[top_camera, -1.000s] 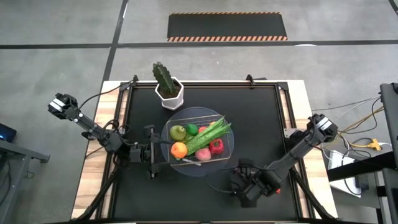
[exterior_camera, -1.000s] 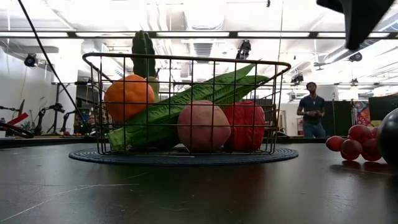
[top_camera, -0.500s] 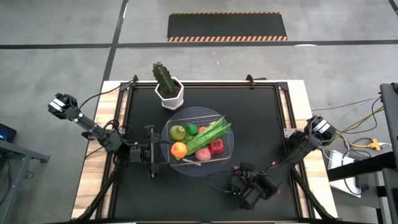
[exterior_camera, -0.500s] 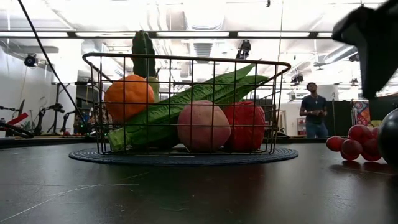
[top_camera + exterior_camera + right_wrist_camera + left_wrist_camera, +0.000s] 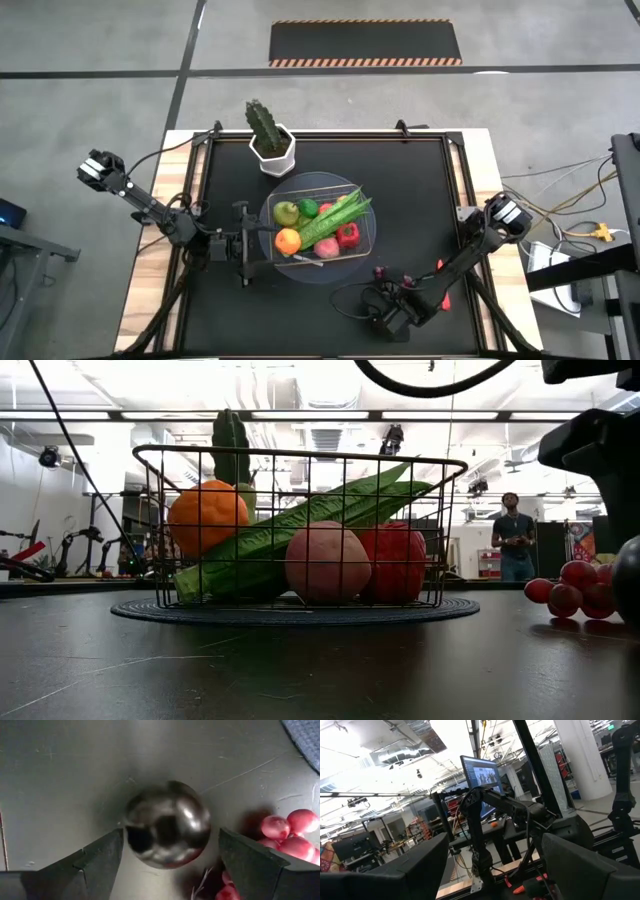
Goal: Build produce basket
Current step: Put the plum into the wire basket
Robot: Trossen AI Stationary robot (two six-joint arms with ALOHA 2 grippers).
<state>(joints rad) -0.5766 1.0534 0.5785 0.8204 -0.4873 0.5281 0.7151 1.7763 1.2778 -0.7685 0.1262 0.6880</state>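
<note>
Descent of the right tool (image 5: 170,865) is noted: it is now lowered over a dark round ball (image 5: 166,830) beside the grapes (image 5: 287,832), fingers apart. Basket (image 5: 322,230) sits mid-worktop, part-filled. Left tool (image 5: 243,247) waits beside it, fingers apart.

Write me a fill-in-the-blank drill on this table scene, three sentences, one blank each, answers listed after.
1. The orange lies inside the wire ______.
2. The right gripper hangs with its jaws open on either side of a dark shiny ______.
3. The red grapes lie on the ______, outside the basket.

Missing words: basket; ball; table
</note>
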